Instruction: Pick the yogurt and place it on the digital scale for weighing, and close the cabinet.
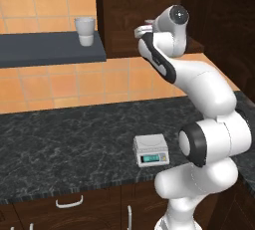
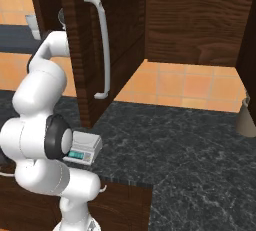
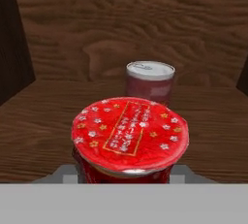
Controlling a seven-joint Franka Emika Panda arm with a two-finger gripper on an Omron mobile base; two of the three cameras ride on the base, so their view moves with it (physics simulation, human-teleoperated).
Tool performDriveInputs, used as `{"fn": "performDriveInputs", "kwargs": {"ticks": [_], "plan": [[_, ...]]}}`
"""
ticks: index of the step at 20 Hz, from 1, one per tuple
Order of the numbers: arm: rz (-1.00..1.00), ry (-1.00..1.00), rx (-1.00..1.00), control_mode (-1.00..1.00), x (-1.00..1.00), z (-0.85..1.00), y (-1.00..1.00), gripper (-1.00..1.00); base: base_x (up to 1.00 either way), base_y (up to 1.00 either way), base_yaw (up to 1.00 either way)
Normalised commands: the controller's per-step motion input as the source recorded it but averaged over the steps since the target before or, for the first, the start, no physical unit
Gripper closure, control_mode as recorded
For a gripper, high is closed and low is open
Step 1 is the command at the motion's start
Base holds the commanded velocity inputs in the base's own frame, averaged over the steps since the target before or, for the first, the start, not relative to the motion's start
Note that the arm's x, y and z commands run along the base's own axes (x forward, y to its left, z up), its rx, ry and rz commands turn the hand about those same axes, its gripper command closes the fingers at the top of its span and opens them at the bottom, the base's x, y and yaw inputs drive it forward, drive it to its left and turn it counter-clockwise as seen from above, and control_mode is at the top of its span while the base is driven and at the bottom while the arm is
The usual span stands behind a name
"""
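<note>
The yogurt (image 3: 130,136), a dark-red cup with a bright-red starred lid, stands on the wooden shelf inside the cabinet (image 1: 124,5), very close in the hand view. My gripper (image 3: 124,174) is open, with a fingertip low on each side of the cup, close to its walls. In the left base view the hand (image 1: 145,29) reaches into the cabinet's opening. The cabinet door (image 2: 120,25) stands open, its silver bar handle (image 2: 102,45) facing the right base view. The digital scale (image 1: 151,150) sits bare near the counter's front edge, its plate (image 2: 86,140) beside my arm.
A red can with a pale top (image 3: 150,80) stands just behind the yogurt. A white cup (image 1: 85,31) rests on the dark wall shelf (image 1: 50,50) to the left. A brownish object (image 2: 246,117) sits at the counter's far right. Low cupboards with curved handles (image 1: 69,203) lie below.
</note>
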Motion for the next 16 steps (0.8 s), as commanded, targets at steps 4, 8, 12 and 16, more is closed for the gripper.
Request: {"fn": "performDriveInputs", "kwargs": {"ticks": [4,8,12,16], "plan": [[0.00,0.00,0.01,-1.00,-0.04,0.00,0.00,1.00,0.00,0.00,0.00],[-0.01,-0.12,0.02,-1.00,-0.72,0.00,0.17,1.00,0.00,0.00,0.00],[0.00,-0.15,0.00,-1.00,-0.95,0.00,0.68,1.00,0.00,0.00,0.00],[0.00,-0.06,0.00,-1.00,-1.00,0.00,0.33,1.00,0.00,0.00,0.00]]}}
